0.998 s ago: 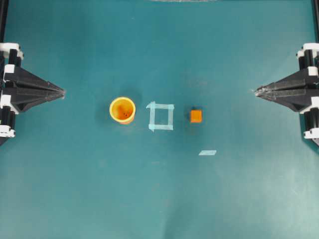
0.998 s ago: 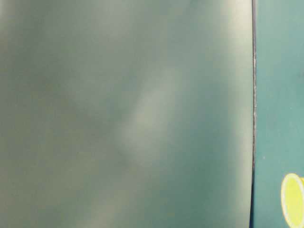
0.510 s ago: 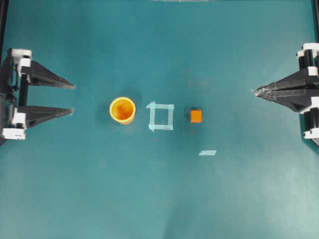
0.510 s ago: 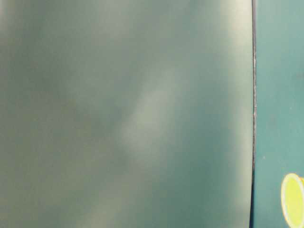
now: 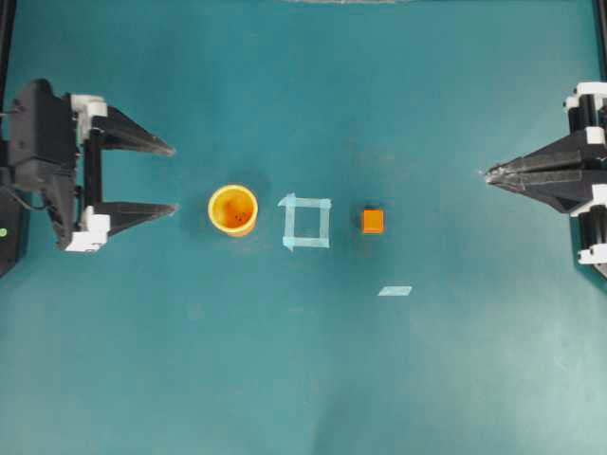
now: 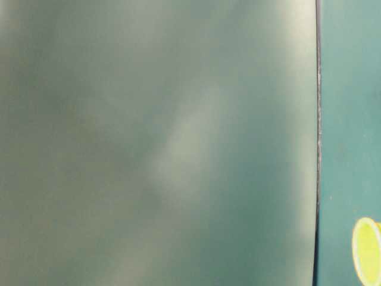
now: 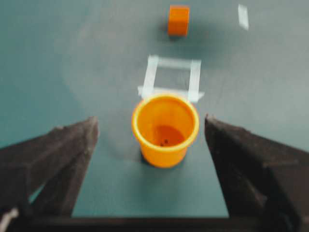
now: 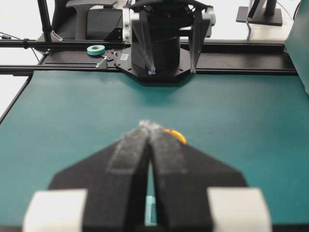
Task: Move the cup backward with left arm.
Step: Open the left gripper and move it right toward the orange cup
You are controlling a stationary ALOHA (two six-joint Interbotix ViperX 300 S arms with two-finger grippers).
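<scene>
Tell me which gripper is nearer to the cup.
Left. The left gripper is open just to the overhead view's left of the cup, not touching it. The right gripper is shut far off at the opposite edge, beyond the orange cube.

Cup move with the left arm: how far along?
Early. Done: left hand is open and faces the cup. In hand: the approach; its fingers are short of the cup, not touching. Left: grasp and move it backward. Right hand sits shut, away.

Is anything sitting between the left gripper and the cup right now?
Nothing visible. Only bare mat lies between the open left gripper and the cup; the tape square and orange cube sit beyond it.
</scene>
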